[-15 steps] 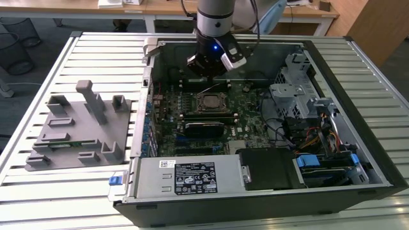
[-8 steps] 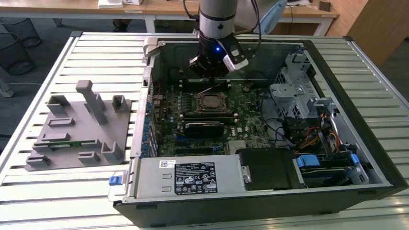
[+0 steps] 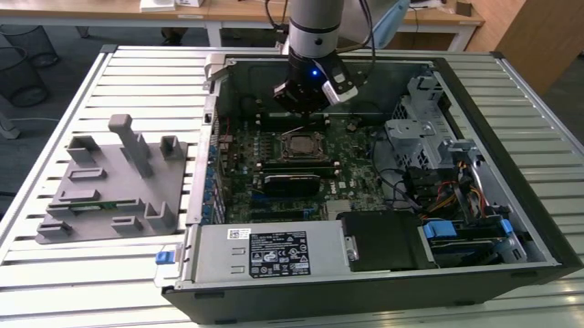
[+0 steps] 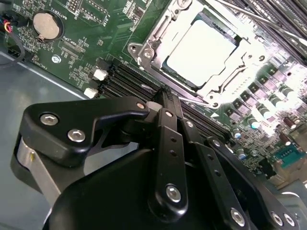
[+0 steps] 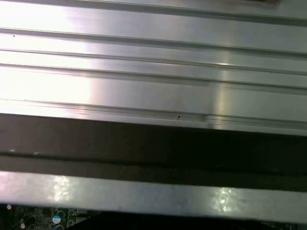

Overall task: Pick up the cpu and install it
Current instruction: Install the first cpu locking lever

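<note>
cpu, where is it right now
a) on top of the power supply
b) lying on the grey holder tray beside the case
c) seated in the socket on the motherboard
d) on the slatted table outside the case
c: in the second wrist view the cpu lies flat inside the socket's metal frame on the motherboard, and the end effector is off to its side, not touching it.

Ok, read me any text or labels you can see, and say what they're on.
Black label on the power supply: print too small to read.
White sticker beside it: too small to read.
Motherboard lettering, second wrist view: too blurred to read.
</note>
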{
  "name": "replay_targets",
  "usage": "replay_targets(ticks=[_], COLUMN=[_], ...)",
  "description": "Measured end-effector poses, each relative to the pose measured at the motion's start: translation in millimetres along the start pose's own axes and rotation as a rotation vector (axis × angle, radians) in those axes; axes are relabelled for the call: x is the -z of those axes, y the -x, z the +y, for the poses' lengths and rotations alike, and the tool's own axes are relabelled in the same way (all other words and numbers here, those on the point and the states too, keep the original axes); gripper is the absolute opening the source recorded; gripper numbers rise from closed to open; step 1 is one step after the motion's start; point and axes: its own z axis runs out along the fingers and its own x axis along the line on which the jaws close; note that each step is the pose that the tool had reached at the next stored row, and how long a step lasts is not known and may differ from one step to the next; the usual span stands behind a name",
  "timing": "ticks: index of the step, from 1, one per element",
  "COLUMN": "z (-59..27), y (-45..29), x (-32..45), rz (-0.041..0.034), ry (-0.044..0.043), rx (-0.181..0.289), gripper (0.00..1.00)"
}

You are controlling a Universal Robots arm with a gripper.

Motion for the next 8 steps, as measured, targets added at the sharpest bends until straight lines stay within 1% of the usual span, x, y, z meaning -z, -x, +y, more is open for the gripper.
replay_targets(ticks=[8], z=[-0.7], y=[4.9], x=[-7.1], rz=[0.0006], ry=[0.0000], rx=[0.000], gripper=[0.11])
